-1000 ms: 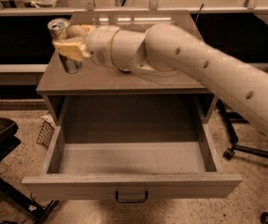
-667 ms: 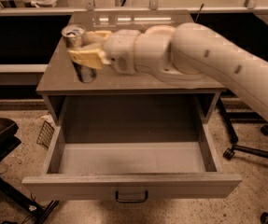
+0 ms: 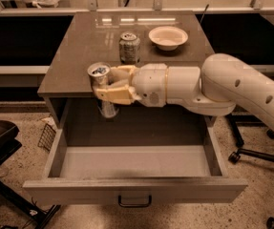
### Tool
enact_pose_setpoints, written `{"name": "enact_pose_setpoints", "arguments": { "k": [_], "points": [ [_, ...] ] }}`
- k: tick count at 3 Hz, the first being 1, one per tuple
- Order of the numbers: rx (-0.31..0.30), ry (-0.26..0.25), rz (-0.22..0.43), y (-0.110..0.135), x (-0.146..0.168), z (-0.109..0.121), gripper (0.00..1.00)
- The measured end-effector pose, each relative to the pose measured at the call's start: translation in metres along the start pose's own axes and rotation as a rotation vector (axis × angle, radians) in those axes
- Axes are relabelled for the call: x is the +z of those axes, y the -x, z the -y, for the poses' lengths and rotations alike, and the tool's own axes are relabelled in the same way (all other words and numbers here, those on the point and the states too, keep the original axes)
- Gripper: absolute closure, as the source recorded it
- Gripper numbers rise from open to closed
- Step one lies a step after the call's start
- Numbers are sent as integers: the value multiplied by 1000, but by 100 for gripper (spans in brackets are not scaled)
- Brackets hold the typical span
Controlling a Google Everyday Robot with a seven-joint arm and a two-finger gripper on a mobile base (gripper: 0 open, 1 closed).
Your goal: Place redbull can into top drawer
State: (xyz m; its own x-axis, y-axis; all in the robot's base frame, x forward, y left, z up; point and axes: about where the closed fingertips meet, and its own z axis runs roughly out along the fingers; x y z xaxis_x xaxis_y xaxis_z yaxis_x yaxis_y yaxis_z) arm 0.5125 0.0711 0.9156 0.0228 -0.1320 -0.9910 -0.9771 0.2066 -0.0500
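One gripper [image 3: 106, 86] holds redbull can [image 3: 99, 72] above top drawer [image 3: 136, 162].

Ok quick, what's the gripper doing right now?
The gripper is shut on the redbull can, holding it upright above the open top drawer, rear left.

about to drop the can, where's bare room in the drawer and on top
The top drawer floor looks bare wall to wall; the gripper, shut on the redbull can, hangs over its back-left corner. Tabletop: left half free, pale can and bowl crowd the middle.
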Motion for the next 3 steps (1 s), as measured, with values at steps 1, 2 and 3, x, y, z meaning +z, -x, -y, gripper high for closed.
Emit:
{"name": "enact_pose_setpoints", "arguments": {
  "k": [1, 2, 3],
  "points": [
    [-24, 32, -9, -45, -5, 2, 100],
    [-24, 32, -9, -45, -5, 2, 100],
    [-12, 51, 5, -61, 5, 2, 100]
  ]
}}
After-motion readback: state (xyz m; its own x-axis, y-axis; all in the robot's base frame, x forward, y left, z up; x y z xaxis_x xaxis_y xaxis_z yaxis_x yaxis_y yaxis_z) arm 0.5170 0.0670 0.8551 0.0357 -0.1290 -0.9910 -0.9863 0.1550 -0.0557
